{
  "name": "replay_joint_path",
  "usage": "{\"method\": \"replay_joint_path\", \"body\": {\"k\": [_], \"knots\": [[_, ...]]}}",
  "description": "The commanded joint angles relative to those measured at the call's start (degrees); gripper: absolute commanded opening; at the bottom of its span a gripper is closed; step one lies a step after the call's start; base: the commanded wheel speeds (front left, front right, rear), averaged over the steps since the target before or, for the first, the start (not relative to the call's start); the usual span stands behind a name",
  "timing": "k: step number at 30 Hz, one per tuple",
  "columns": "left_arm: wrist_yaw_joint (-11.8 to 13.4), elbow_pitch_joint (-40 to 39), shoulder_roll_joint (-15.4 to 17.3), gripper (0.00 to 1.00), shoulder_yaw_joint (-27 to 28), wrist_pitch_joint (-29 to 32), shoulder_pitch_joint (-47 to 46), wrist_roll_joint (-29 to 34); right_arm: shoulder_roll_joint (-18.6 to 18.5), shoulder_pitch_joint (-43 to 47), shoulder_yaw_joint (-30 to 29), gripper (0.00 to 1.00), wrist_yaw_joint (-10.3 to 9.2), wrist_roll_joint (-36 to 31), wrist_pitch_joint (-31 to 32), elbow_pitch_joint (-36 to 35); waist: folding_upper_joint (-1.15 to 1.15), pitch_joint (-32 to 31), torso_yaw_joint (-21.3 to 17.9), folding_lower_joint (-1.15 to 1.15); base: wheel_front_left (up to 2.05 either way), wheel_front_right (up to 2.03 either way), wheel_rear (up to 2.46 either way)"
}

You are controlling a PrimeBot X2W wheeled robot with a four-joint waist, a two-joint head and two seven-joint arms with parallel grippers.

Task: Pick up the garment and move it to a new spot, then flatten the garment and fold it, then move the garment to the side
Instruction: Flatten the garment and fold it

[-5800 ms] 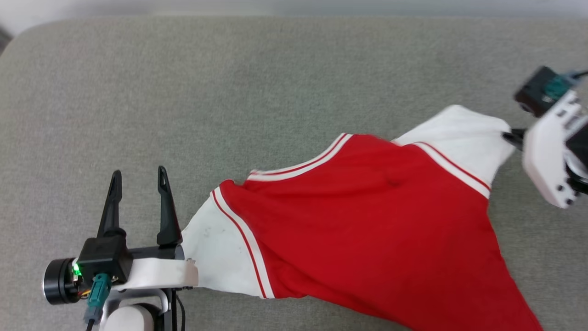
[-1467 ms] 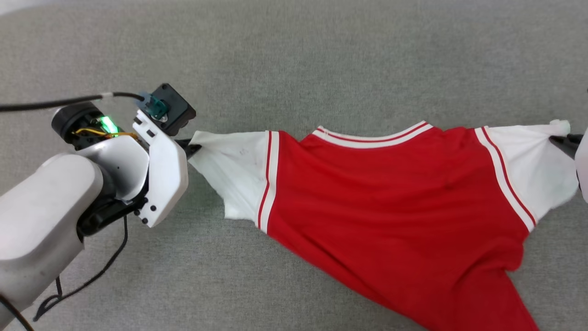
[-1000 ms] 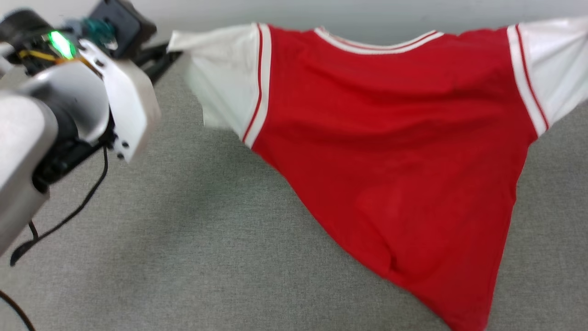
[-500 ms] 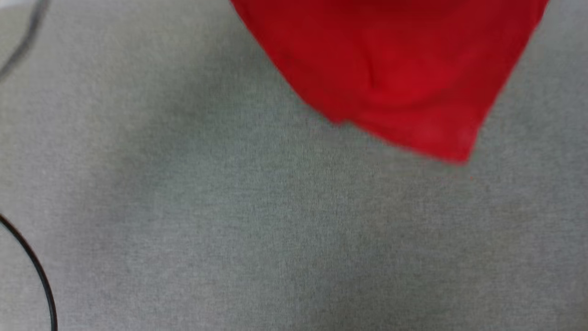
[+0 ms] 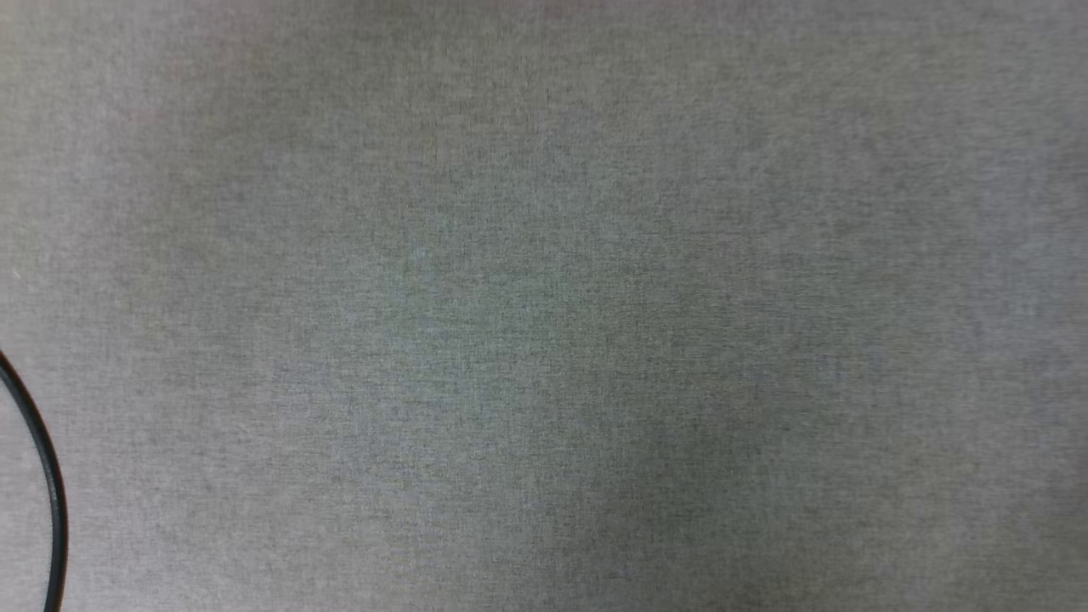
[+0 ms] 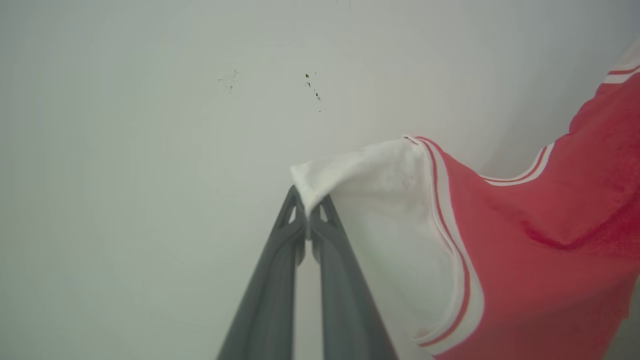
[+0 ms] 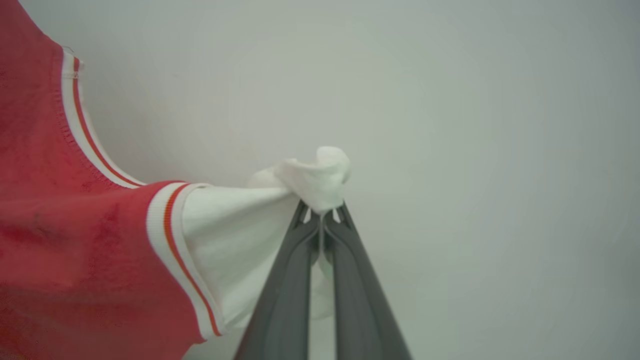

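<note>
Garment, sleeve ends pinched at tips of left claw, right claw

No readable text, garment unlettered — visible side

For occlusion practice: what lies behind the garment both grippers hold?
Behind the garment, pinched by the left gripper and right gripper, a plain pale surface shows; the cloth hides the rest.

Indoor spot, bare test-room or lab look; exact kind unclear. Grey woven fabric surface spreads wide, black cable curving at head view's left edge. Plain pale wall in both wrist views, few dark specks on it.
</note>
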Motion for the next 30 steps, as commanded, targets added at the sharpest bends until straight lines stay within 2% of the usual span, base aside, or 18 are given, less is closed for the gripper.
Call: {"method": "replay_joint_path", "body": {"k": [1, 5, 11, 21, 24, 27, 29, 30], "knots": [[0.02, 0.96, -0.56, 0.0, -0.1, -0.65, -0.58, -0.47, 0.69, -1.32, 0.54, 0.0, -0.04, -0.25, -0.7, 1.1, 0.0, 1.15, 0.43, -0.01, 0.0, 0.0, 0.0], [-0.06, 3.83, -0.98, 0.0, -0.93, -3.35, -0.67, -1.23, 1.99, -2.81, 2.69, 0.0, -0.04, 0.03, -2.91, 5.12, 0.0, 2.55, 0.7, -0.01, 0.0, 0.0, 0.0], [-0.08, 6.3, -1.15, 0.0, -4.08, -7.75, 5.66, -3.8, 3.05, 2.08, 7.46, 0.0, -0.04, 2.6, -7.73, 10.05, 0.0, 1.62, 0.93, -0.01, 0.0, 0.0, 0.0], [0.28, 6.94, -0.36, 0.0, -8.04, -16.81, 27.64, -8.95, 4.95, 19.91, 16.02, 0.0, -0.04, 11.52, -16.89, 12.51, 0.0, -5.83, -0.44, -0.01, 0.0, 0.0, 0.0], [1.11, 6.4, 0.02, 0.0, -8.47, -18.44, 33.16, -9.93, 5.16, 24.75, 17.94, 0.0, -0.04, 13.3, -18.35, 12.34, 0.0, -7.86, -0.9, -0.01, 0.0, 0.0, 0.0], [2.96, 4.21, 0.6, 0.0, -8.94, -20.05, 41.56, -11.79, 5.1, 31.65, 20.58, 0.0, -0.04, 15.63, -20.15, 11.59, 0.0, -10.75, -1.41, -0.01, 0.0, 0.0, 0.0], [4.74, 2.05, 1.17, 0.0, -8.78, -21.18, 47.76, -13.17, 4.96, 36.4, 22.48, 0.0, -0.04, 16.47, -21.21, 11.11, 0.0, -12.59, -1.82, -0.01, 0.0, 0.0, 0.0], [6.19, -0.15, 1.93, 0.0, -9.86, -21.51, 53.68, -13.98, 4.01, 40.64, 24.16, 0.0, -0.04, 17.77, -22.16, 10.55, 0.0, -14.09, -1.91, -0.01, 0.0, 0.0, 0.0]]}}
